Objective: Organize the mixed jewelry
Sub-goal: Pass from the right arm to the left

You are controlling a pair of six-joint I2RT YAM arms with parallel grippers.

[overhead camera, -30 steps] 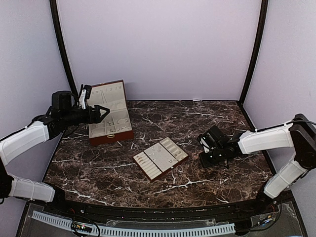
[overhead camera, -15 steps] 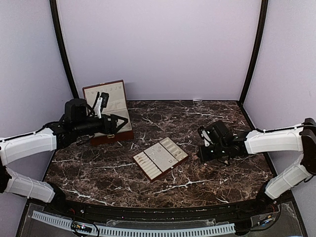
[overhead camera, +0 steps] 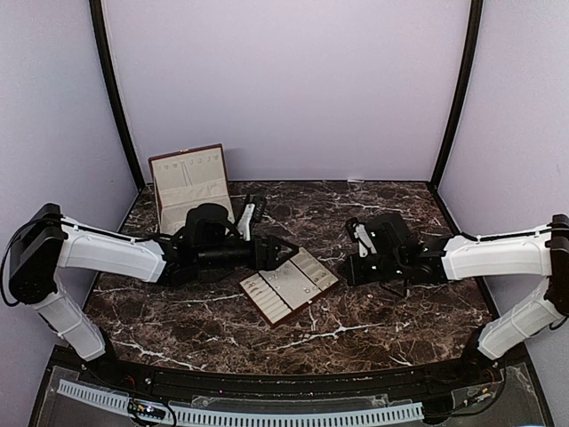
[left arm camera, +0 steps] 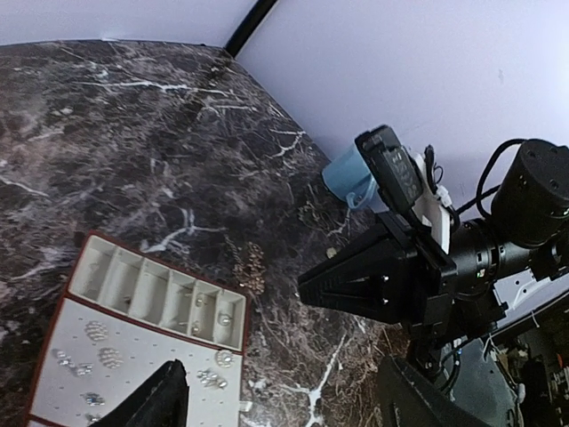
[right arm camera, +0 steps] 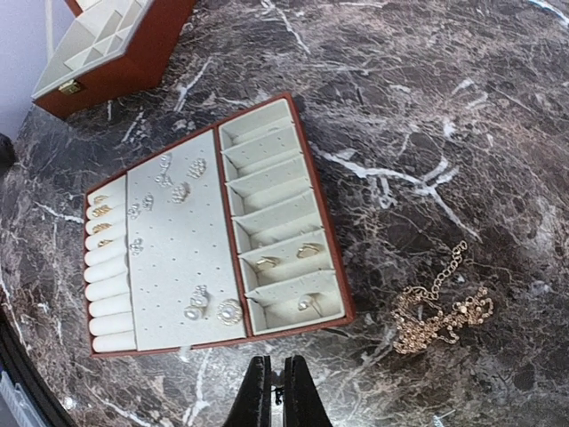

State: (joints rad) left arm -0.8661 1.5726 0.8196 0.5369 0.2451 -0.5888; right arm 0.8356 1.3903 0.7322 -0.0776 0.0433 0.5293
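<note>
Two arms lie low across the marble (overhead camera: 382,213), meeting at the slotted tray (overhead camera: 284,286).
Left gripper (overhead camera: 284,252) hovers at the tray's far corner, jaws spread and empty, its fingertips visible at the bottom of the wrist view. Right gripper (right arm camera: 274,391) is pinched closed just off the tray's edge. Mixed jewelry (right arm camera: 206,308) dots the tray; a tangled chain (right arm camera: 442,313), possibly a bracelet, lies beside it.

Mixed jewelry (right arm camera: 191,307): studs (right arm camera: 229,311), rings (right arm camera: 100,212) in tray (right arm camera: 178,249); gold chain (right arm camera: 440,311) tangled on table (right arm camera: 400,107).
</note>
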